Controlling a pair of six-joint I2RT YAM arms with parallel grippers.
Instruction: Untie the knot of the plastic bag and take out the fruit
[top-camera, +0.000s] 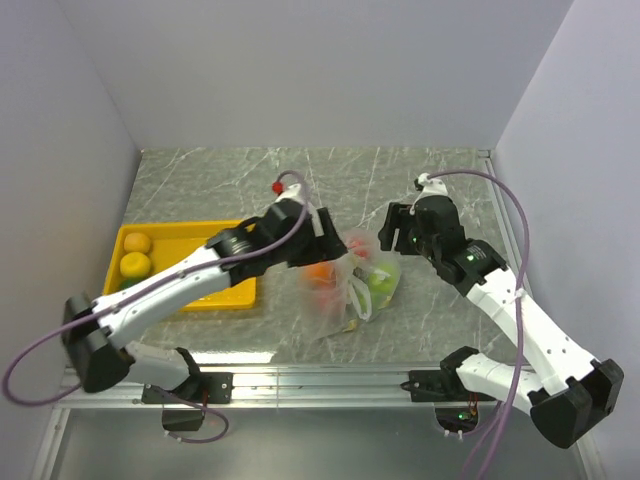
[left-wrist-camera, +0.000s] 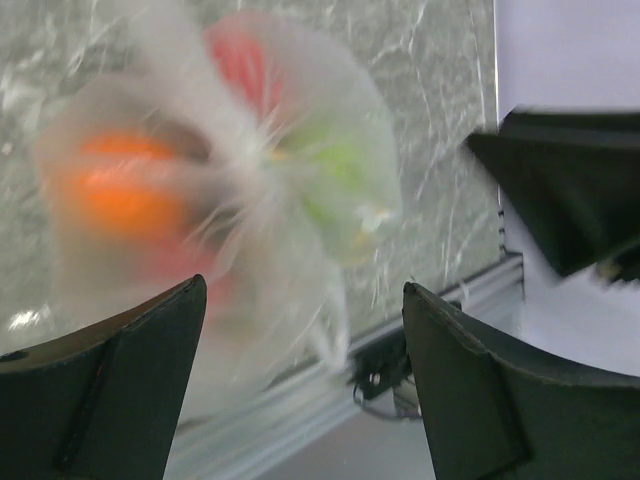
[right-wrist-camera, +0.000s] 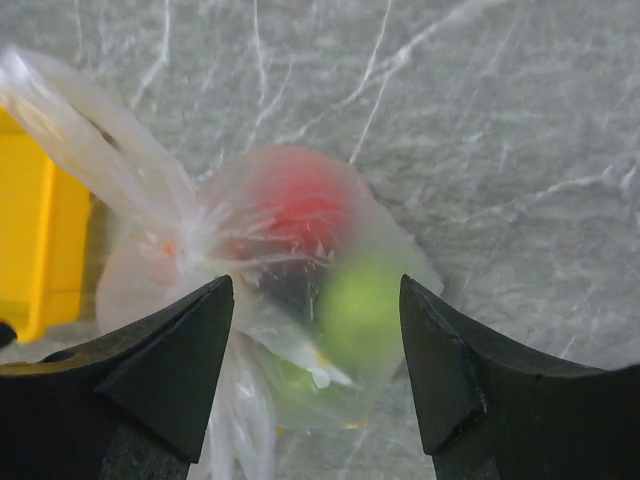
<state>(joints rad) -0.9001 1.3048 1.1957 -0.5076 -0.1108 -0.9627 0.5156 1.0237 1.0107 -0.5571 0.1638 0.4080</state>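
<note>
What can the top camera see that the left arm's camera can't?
Only the top view shows the yellow tray with two yellow fruits. Only the left wrist view shows the left tool close up, open. Both show the plastic bag with fruit inside, on the marbled table.
</note>
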